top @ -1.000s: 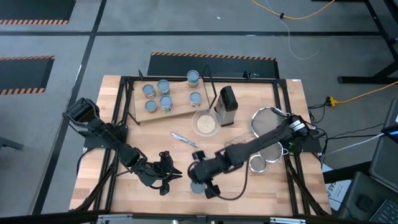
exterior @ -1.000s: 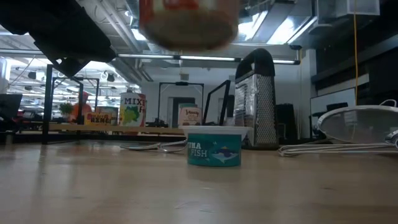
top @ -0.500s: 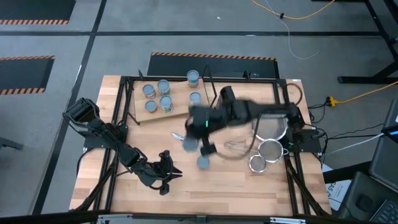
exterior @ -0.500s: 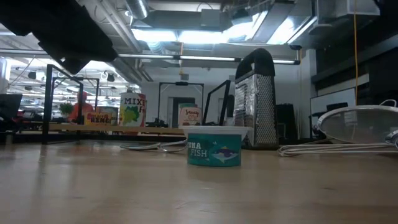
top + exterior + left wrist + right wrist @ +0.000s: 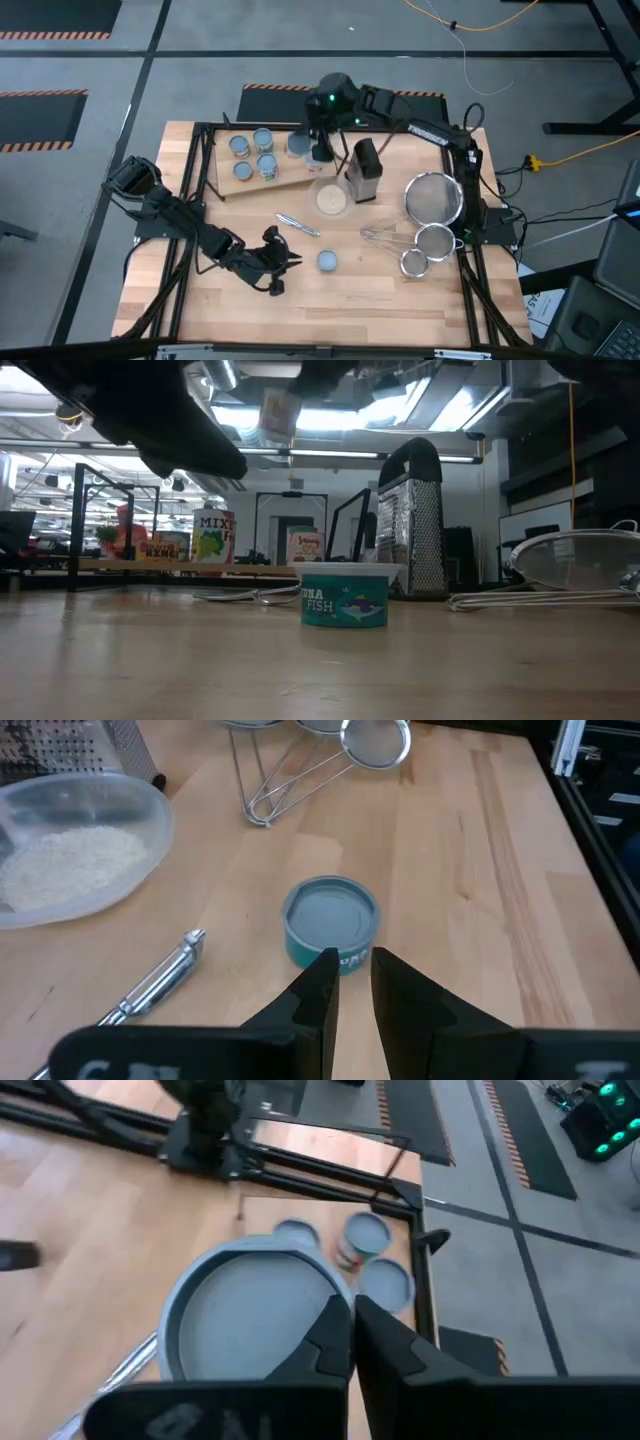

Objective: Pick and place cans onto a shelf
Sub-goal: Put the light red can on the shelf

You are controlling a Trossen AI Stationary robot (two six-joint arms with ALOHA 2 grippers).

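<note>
Right gripper sits at upper centre of the high view, over the shelf edge, and it hides most of what it carries; the right wrist view settles it, fingers clamped on a can, pale grey round lid filling the lower middle of that frame. In the low view only a blurred tin shows near the top, its label unreadable.

Left gripper lies low at lower centre-left of the high view, jaws set narrow with a slim gap, empty, tips pointing at the tuna can just beside them. That one stands upright on the bare table, teal side, fish picture, grey top.

On the shelf, upper left of centre, at least five cans stand in view, labels too small to read from above.

The clear bowl holds pale grains. Beside it a dark-topped metal grater, perforated face. At right, round wire-mesh strainers overlap, handles crossing. A shiny peeler lies flat mid-table
</note>
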